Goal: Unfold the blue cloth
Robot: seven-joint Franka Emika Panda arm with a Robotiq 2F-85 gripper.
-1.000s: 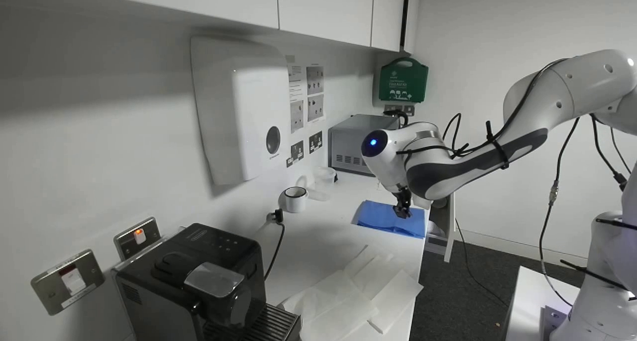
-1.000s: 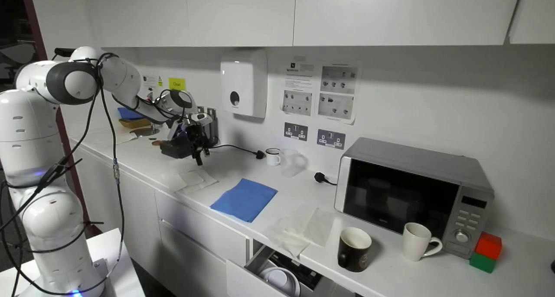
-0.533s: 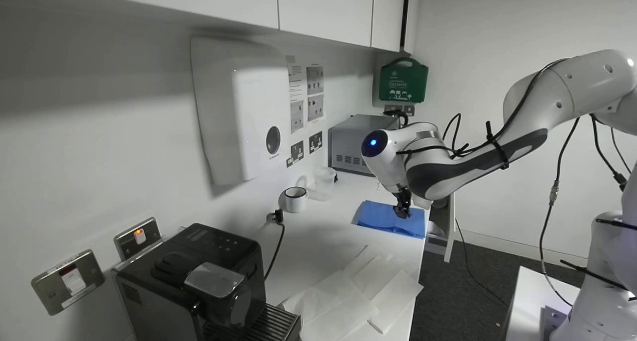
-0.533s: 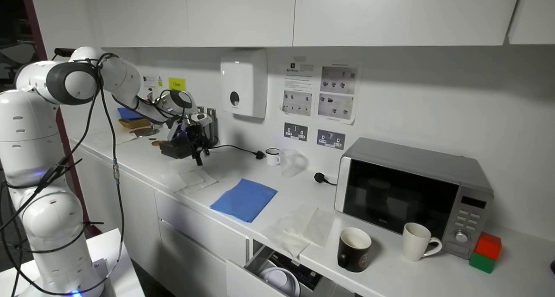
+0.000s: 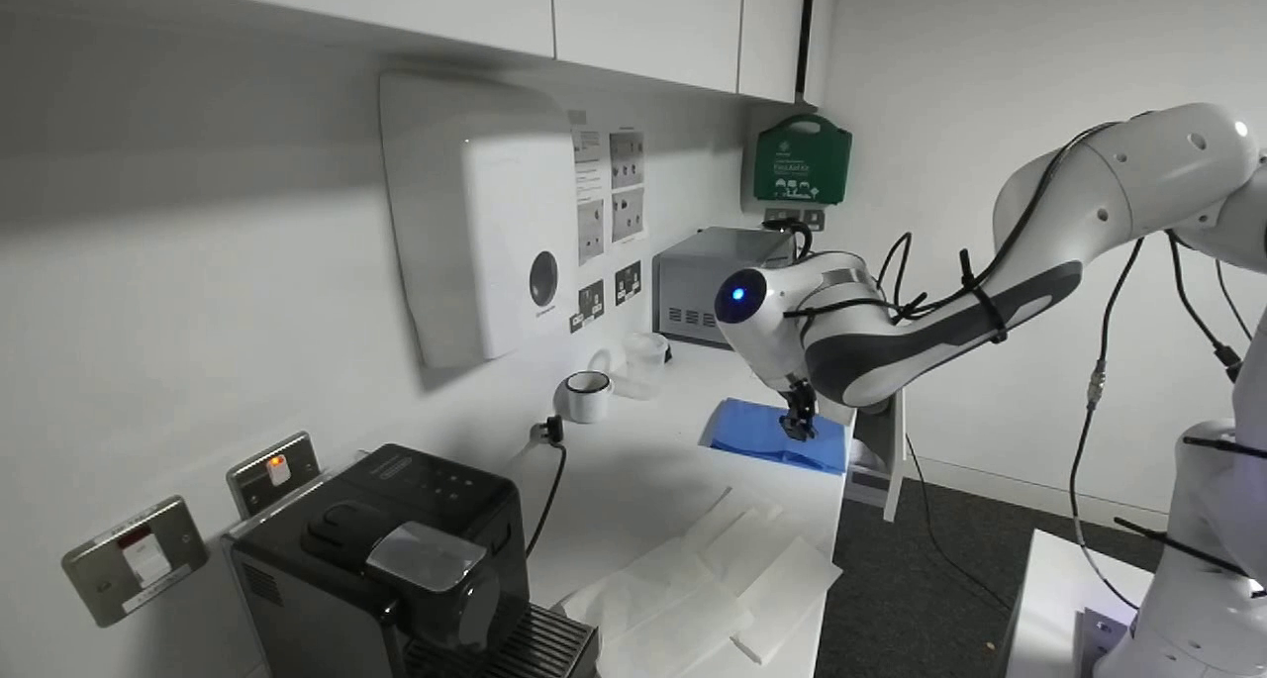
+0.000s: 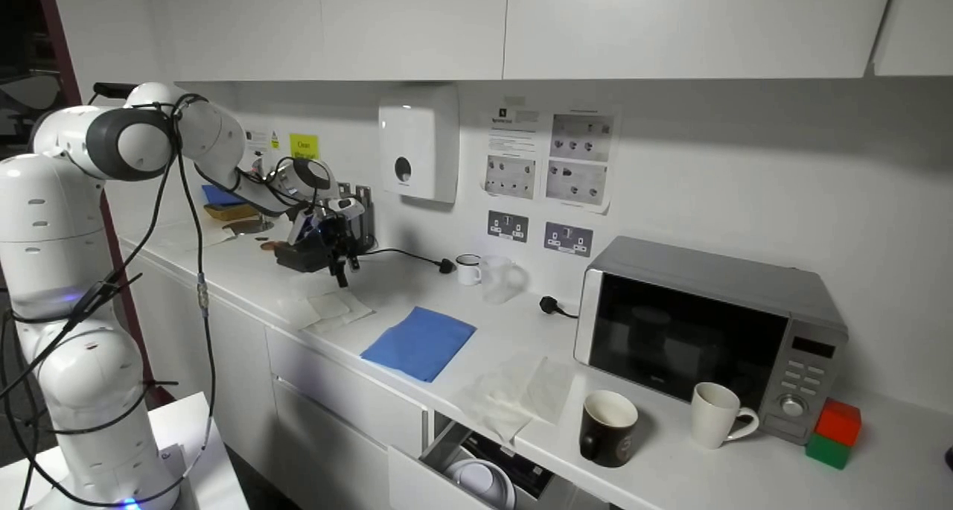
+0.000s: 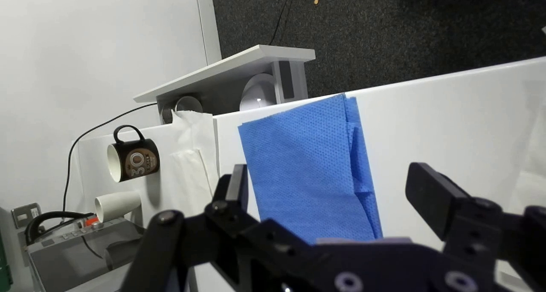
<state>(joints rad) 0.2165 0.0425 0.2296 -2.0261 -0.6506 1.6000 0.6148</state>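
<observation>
The end effector [image 7: 327,182], jaws apart, faces the cloth [image 7: 300,164], whose long axis points toward the tabletop [image 7: 435,117] edge; a mug [image 7: 145,155] beyond reads "30", a sign [image 6: 304,145] behind "Clean".

We log the blue cloth [image 7: 298,168] as matt fabric with a dimpled face; the tabletop [image 7: 435,121] smooth, softly glossy. Paper sheets [image 5: 673,599]: thin, matt, creased. End effector [image 7: 328,185]: mostly matt, with shiny metal screw heads [image 7: 348,281]. Wall dispenser [image 5: 525,163]: glossy, plastic by our reading. Microwave casing [image 6: 715,275]: metal-looking, satin. Carpet [image 7: 367,32]: rough, matt.
</observation>
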